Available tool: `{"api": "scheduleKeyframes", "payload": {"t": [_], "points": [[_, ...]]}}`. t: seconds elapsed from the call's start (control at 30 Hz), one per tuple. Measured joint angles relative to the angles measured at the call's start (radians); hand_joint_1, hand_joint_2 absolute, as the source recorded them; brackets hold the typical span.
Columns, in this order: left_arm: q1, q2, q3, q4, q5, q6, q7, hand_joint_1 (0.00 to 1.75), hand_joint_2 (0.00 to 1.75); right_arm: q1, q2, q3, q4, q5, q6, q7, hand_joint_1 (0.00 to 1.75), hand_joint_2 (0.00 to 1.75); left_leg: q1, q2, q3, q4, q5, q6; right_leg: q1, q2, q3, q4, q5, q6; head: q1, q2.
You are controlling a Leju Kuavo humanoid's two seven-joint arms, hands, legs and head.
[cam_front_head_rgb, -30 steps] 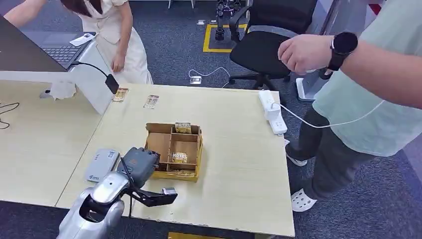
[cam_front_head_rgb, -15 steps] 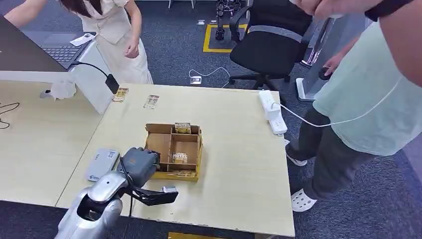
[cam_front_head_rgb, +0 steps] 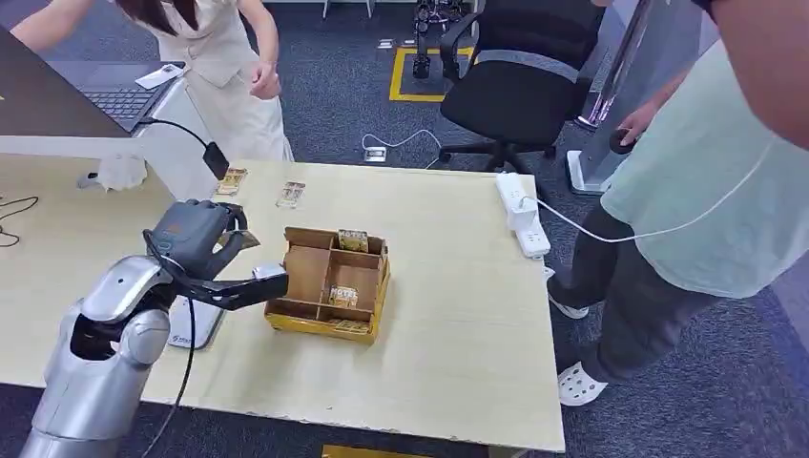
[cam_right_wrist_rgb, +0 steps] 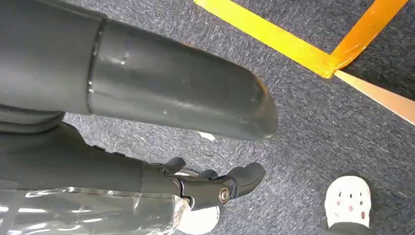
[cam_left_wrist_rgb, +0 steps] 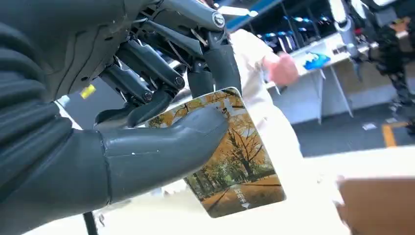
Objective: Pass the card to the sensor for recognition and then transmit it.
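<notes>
My left hand point(cam_front_head_rgb: 196, 234) is raised above the table, left of the wooden compartment box point(cam_front_head_rgb: 324, 329). It pinches a card point(cam_left_wrist_rgb: 235, 161) with an autumn-tree picture between the thumb point(cam_left_wrist_rgb: 161, 147) and the dark fingers; an edge of the card point(cam_front_head_rgb: 245, 239) pokes out of the hand in the head view. The grey card sensor point(cam_front_head_rgb: 196, 324) lies flat on the table below my forearm, partly hidden by it. More cards stand in the box's compartments. My right hand point(cam_right_wrist_rgb: 210, 186) hangs over the carpet with nothing in it, thumb apart from the fingers.
Two loose cards point(cam_front_head_rgb: 230, 180) point(cam_front_head_rgb: 290, 195) lie at the table's far edge. A white power strip point(cam_front_head_rgb: 522, 212) sits at the right edge. A person point(cam_front_head_rgb: 706, 191) stands close on the right, another point(cam_front_head_rgb: 224, 76) at the back left by a laptop point(cam_front_head_rgb: 114, 100).
My left hand has risen from the box's near left corner and swung left and away, carrying the card. The person on the right lifted an arm out of the picture.
</notes>
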Motion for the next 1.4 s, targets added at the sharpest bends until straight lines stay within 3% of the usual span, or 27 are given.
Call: {"api": "scheduleKeyframes", "payload": {"t": [0.4, 0.5, 0.6, 0.83, 1.4], "points": [[-0.076, -0.002, 0.015, 0.001, -0.027, 0.001, 0.042, 1.75, 1.75, 0.0, 0.0, 0.0, 0.0, 0.001, 0.0, 0.0, 0.0, 0.0, 0.0, 0.0, 0.0, 0.0, 0.0, 0.0, 0.0, 0.0, 0.0, -0.001, 0.0, 0.0, 0.0, 0.0], [-0.099, -0.029, 0.02, 0.011, -0.087, 0.025, 0.084, 1.75, 1.75, -0.002, 0.0, 0.003, 0.0, 0.015, 0.003, -0.003, 0.0, 0.0, 0.0, 0.0, 0.0, 0.0, 0.0, 0.0, 0.0, 0.0, 0.0, -0.001, 0.0, 0.0, 0.0, 0.0], [-0.133, -0.092, 0.044, 0.026, -0.173, 0.084, 0.108, 1.75, 1.75, -0.005, 0.0, 0.002, 0.008, 0.06, 0.015, -0.033, 0.0, 0.0, 0.0, -0.001, -0.002, 0.0, 0.001, 0.001, 0.0, -0.001, 0.0, 0.0, 0.001, 0.001, 0.0, 0.0], [-0.163, -0.165, 0.073, 0.034, -0.21, 0.089, 0.106, 1.75, 1.75, -0.005, 0.0, -0.01, 0.025, 0.084, 0.017, -0.052, 0.0, 0.0, -0.001, -0.001, -0.002, 0.0, 0.001, 0.001, 0.0, -0.001, 0.0, -0.001, 0.001, 0.001, 0.0, 0.0], [-0.186, -0.205, 0.095, 0.035, -0.221, 0.077, 0.092, 1.75, 1.75, -0.005, 0.0, -0.022, 0.041, 0.089, 0.018, -0.053, 0.0, 0.0, -0.001, -0.001, -0.002, 0.0, 0.001, 0.001, 0.0, -0.001, 0.0, -0.001, 0.001, 0.001, 0.0, 0.0]]}}
